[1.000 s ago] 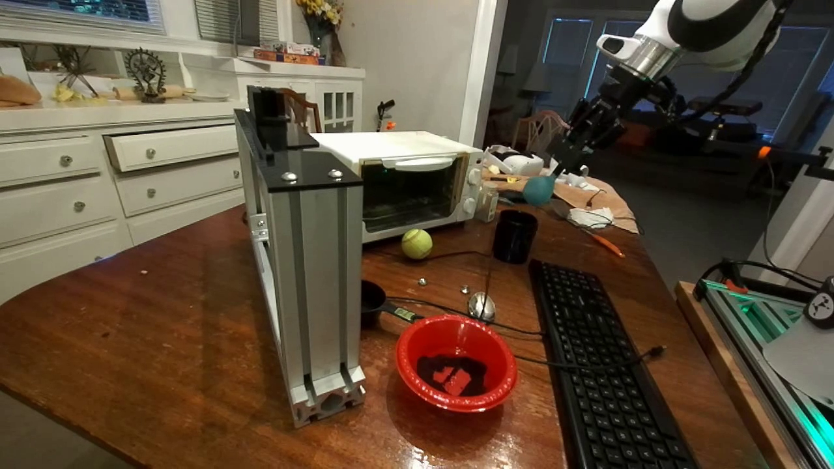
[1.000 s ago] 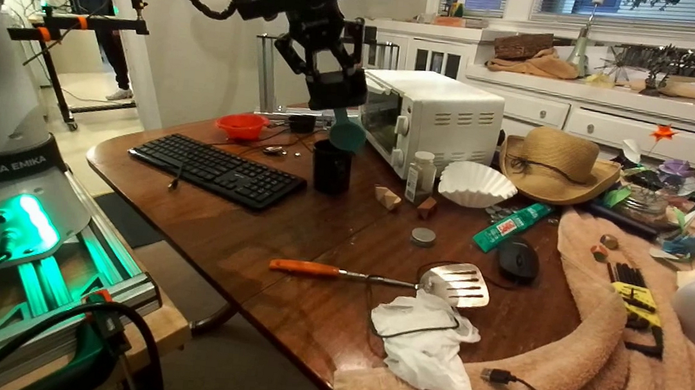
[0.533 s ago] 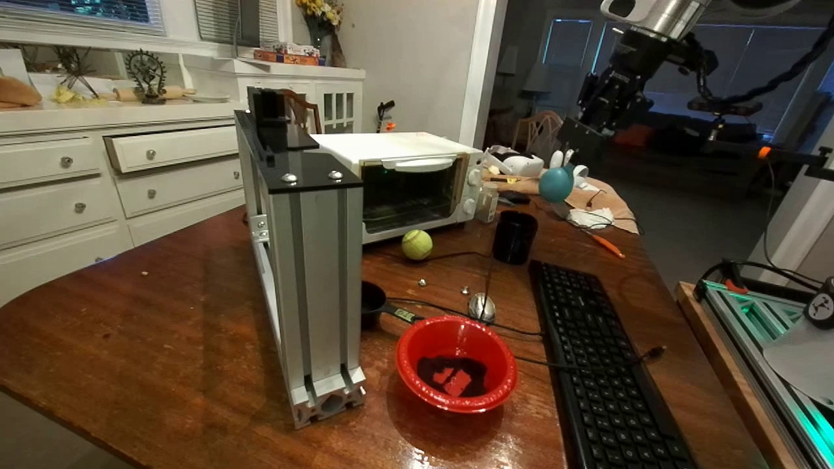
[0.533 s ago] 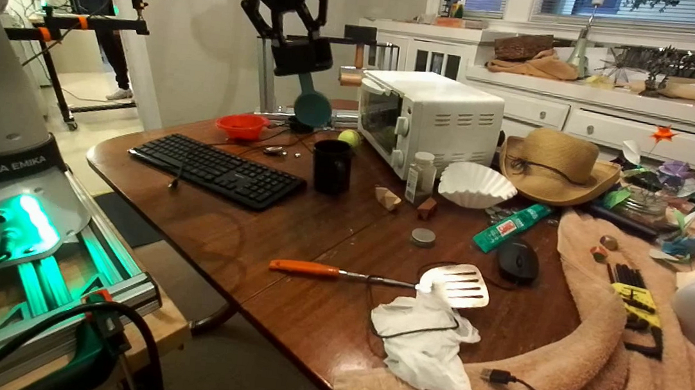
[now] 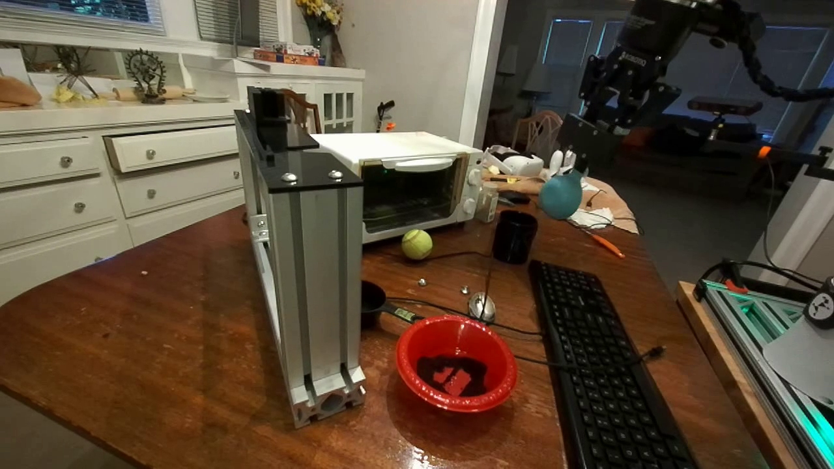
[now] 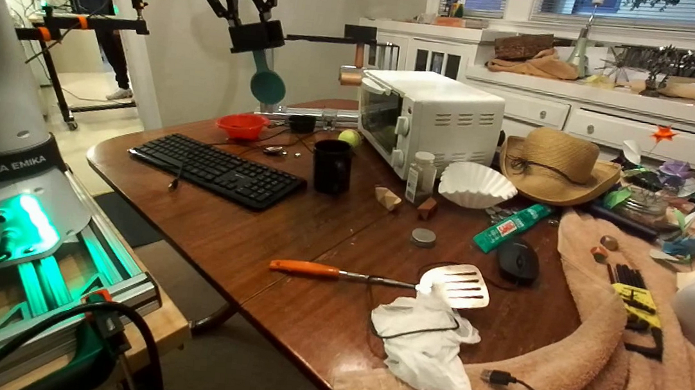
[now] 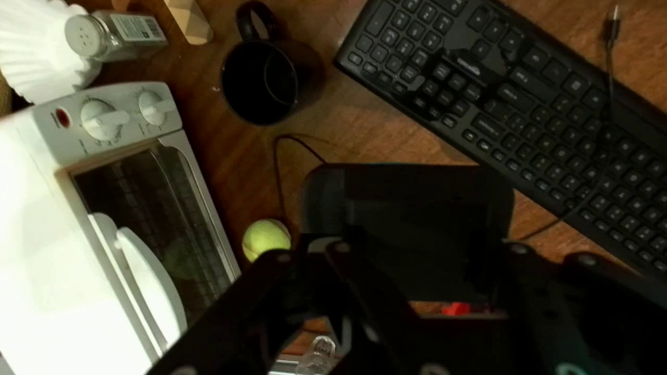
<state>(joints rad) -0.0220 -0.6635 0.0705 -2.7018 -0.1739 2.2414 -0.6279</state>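
Note:
My gripper (image 6: 257, 37) is shut on the handle of a teal round scoop (image 6: 268, 87), which hangs below the fingers in the air. In an exterior view the gripper (image 5: 589, 140) and scoop (image 5: 560, 197) appear beyond the black mug (image 5: 515, 242). The dark gripper (image 7: 409, 208) fills the lower middle of the wrist view and hides nearly all of the scoop. The same view has the mug (image 7: 308, 73) above it, the keyboard (image 7: 521, 125) to the right and a tennis ball (image 7: 266, 239) on the left. A red bowl (image 5: 412, 365) with dark material inside sits on the table.
A white toaster oven (image 5: 404, 146) stands behind the ball. An upright aluminium frame (image 5: 319, 293) rises beside a black measuring cup (image 5: 373, 301). Toward the towel (image 6: 577, 348) lie a slotted spatula (image 6: 454, 284), a computer mouse (image 6: 517, 261), a paper filter (image 6: 476, 186) and a glass shaker (image 6: 420, 180).
The gripper has risen and moved away from above the mug, carrying the teal scoop toward the keyboard side. The grip has stayed the same, and the things on the table have not moved.

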